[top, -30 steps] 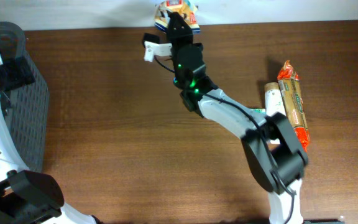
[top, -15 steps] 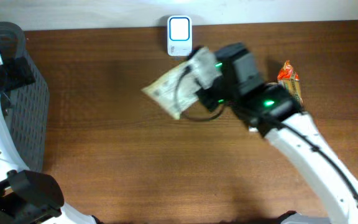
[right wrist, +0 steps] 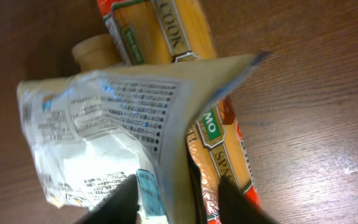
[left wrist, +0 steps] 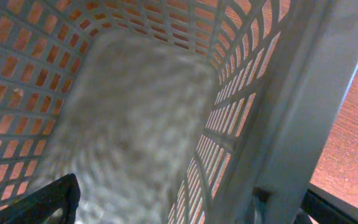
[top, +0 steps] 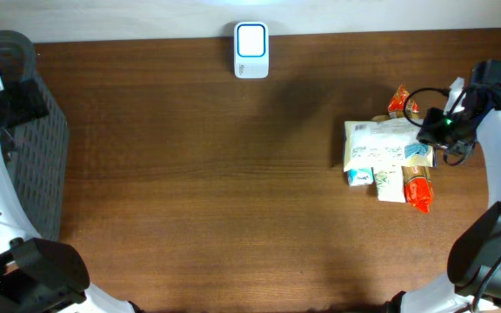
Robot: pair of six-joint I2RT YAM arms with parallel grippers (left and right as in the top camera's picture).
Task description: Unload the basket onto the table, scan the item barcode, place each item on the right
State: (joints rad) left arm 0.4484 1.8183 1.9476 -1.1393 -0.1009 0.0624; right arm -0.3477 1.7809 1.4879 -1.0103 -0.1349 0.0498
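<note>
The item, a white printed pouch [top: 385, 143], lies flat on the pile at the right, on top of an orange spaghetti pack [top: 416, 181]. In the right wrist view the pouch [right wrist: 104, 124] has its folded edge standing up between my right gripper's fingers [right wrist: 126, 199]. My right gripper [top: 430, 130] is open, with a gap beside the pouch edge. The white scanner [top: 251, 49] stands at the table's back edge, far from the pouch. My left gripper [left wrist: 185, 208] hangs open over the grey basket [left wrist: 135, 112], holding nothing.
A tan-topped roll [right wrist: 95, 53] lies beside the spaghetti pack [right wrist: 166, 31]. A small blue-and-white packet [top: 360, 176] pokes out below the pouch. The grey mesh basket [top: 37, 148] takes up the table's left edge, with the left arm above it.
My right gripper carried the pouch from the scanner across to the right, laid it on the pile and opened its jaws. The left arm has stayed still.
</note>
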